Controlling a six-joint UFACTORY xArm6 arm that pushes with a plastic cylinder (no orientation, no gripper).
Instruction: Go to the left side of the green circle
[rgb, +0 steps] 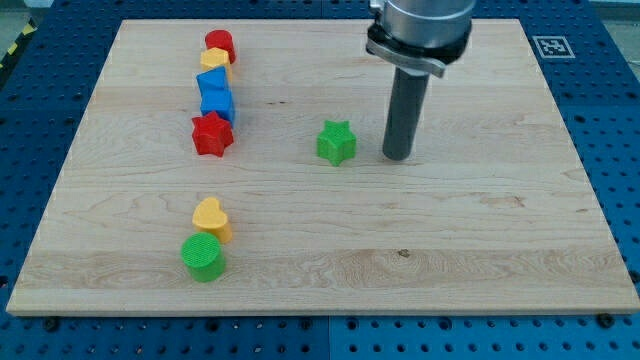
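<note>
**Tip beside the green star, well apart from the green circle**

My tip (397, 156) rests on the wooden board (480, 240), a little above the board's middle and toward the view's right. It is a plain dark rod with nothing to spread or press together, and it touches no block and holds nothing.

Just to the view's left of my tip sits the green star (337, 142), near it but with a clear gap of bare wood between them.

The green circle (204, 257), the block the task names, lies well apart from my tip, far to the view's left and toward the view's bottom, near the board's lower left part. Touching it, just above and slightly to the view's right of it, is the yellow heart (212, 217).

Farther to the view's left of my tip, at about its height, stands the red star (212, 134). From it a tight column climbs toward the view's top: two blue blocks (216, 96) packed together, their shapes hard to make out, then a yellow block (214, 60), then a red block (220, 43) at the top. The blocks in this column touch or nearly touch one another.

The board lies on a blue perforated table (620, 120).
</note>
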